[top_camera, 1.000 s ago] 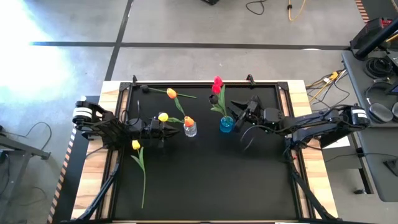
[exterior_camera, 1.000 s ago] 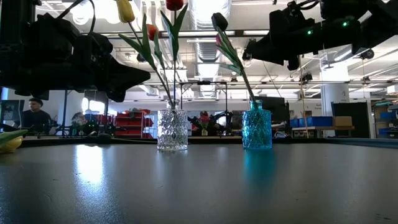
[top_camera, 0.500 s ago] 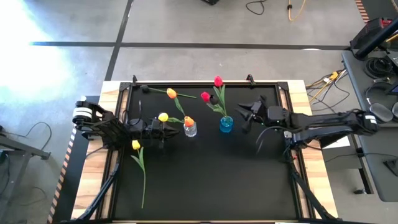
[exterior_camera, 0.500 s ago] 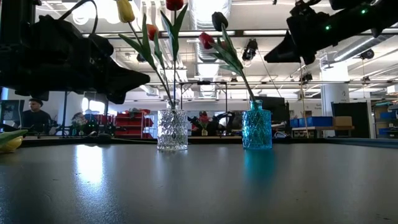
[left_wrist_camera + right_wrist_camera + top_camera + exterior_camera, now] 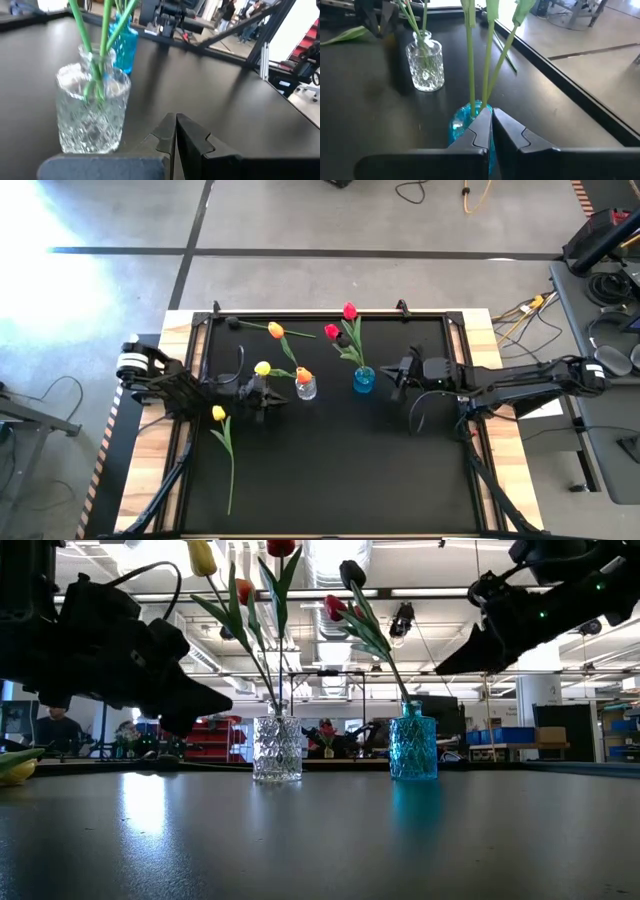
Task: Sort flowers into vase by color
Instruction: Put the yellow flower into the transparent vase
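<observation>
A clear glass vase (image 5: 307, 389) holds yellow and orange flowers (image 5: 262, 368); their stems stand in its mouth (image 5: 95, 75). To its right a blue vase (image 5: 364, 381) holds two red flowers (image 5: 349, 311). A loose black flower (image 5: 275, 330) lies near the far edge. A loose yellow flower (image 5: 218, 412) lies at the near left. My left gripper (image 5: 280, 396) is shut and hovers just left of the clear vase (image 5: 92, 117). My right gripper (image 5: 392, 376) is shut too, just right of the blue vase (image 5: 462, 125) and above its mouth (image 5: 412, 708).
The black table top has a raised frame (image 5: 320, 316) along its far edge. Free room lies across the near half (image 5: 350, 470), apart from the yellow flower's long stem (image 5: 231, 470). Beyond the table, a person (image 5: 60, 725) sits in the room.
My right gripper has let go of a red flower, which now stands in the blue vase leaning left. It has drawn back toward the table's right edge, and its fingers have shut. My left gripper has tipped down a little beside the clear vase.
</observation>
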Robot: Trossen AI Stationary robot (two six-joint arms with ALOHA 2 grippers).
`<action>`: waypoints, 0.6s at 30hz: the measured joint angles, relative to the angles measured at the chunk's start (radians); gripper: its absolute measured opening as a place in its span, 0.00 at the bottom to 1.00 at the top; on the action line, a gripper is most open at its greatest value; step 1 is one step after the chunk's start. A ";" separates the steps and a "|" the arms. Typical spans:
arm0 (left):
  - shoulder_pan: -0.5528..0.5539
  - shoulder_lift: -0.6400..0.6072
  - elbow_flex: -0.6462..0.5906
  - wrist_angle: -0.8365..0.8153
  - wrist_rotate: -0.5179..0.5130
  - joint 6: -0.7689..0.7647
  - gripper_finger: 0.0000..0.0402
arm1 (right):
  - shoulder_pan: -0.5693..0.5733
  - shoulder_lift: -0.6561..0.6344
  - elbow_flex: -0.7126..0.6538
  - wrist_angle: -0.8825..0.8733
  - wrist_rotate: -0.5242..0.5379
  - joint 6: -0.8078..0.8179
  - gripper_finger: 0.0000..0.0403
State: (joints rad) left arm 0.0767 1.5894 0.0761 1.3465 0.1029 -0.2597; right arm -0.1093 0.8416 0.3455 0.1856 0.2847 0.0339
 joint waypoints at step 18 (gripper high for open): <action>-0.057 -0.142 0.009 -0.222 -0.038 -0.153 0.00 | -0.080 -0.023 -0.018 0.067 -0.111 -0.096 0.02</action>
State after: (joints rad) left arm 0.0196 1.4474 0.0849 1.1241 0.0654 -0.4126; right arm -0.1893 0.8185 0.3279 0.2530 0.1735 -0.0624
